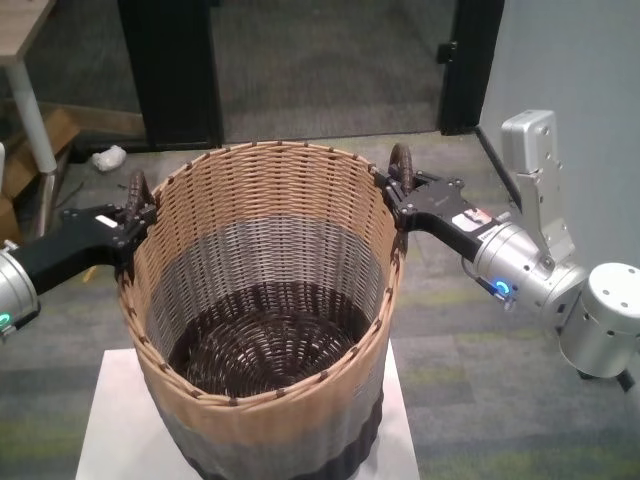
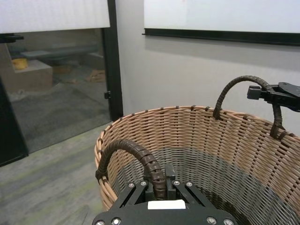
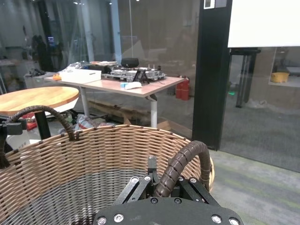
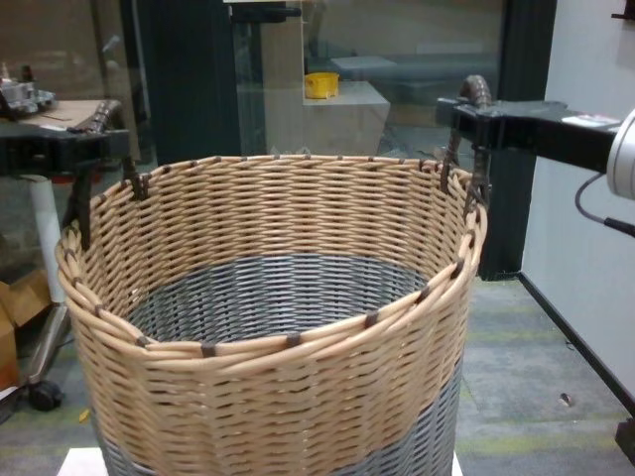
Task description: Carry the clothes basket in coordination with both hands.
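Observation:
The clothes basket (image 1: 260, 250) is round and woven, with a tan upper band, a grey lower band and a dark base. It stands upright and empty over the white table (image 1: 108, 420); I cannot tell whether it touches it. My left gripper (image 1: 135, 215) is shut on the left loop handle (image 2: 136, 152). My right gripper (image 1: 400, 195) is shut on the right loop handle (image 3: 187, 157). In the chest view both grippers, left (image 4: 94, 139) and right (image 4: 471, 114), sit at rim height on opposite sides of the basket (image 4: 278, 228).
A dark door frame (image 1: 170, 70) and glass doors stand behind the basket. A desk leg (image 1: 30, 110) and clutter are at the far left. A pale wall (image 1: 560, 60) is close on the right. Carpet floor surrounds the table.

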Robot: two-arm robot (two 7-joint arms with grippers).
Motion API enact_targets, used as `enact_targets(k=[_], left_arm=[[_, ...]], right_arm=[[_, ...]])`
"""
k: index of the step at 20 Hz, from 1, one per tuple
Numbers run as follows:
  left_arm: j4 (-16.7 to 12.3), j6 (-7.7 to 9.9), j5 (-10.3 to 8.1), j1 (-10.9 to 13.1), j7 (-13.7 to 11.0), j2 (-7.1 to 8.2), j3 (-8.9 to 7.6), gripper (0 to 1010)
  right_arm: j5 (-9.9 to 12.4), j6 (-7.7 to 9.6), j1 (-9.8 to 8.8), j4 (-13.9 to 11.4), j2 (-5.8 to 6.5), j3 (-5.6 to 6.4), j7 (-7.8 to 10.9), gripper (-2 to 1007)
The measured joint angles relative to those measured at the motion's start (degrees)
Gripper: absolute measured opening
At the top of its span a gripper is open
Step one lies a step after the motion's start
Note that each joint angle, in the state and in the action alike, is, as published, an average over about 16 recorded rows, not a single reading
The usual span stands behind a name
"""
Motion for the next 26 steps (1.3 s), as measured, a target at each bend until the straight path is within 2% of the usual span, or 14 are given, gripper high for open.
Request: enact_targets(k=[13,26], left_arm=[[3.15,0.20,1.44,-0.95,-0.07,-0.71,0.84,167],[7.45,1.78,0.90,-1.27,-0.35,-1.60,1.33,166]], right_arm=[[-1.51,-1.04,0.69,4.01,-1.68,-0.75,0.45,145],[-3.02,-1.58,1.51,8.96,-3.48,-1.49,0.99,144]])
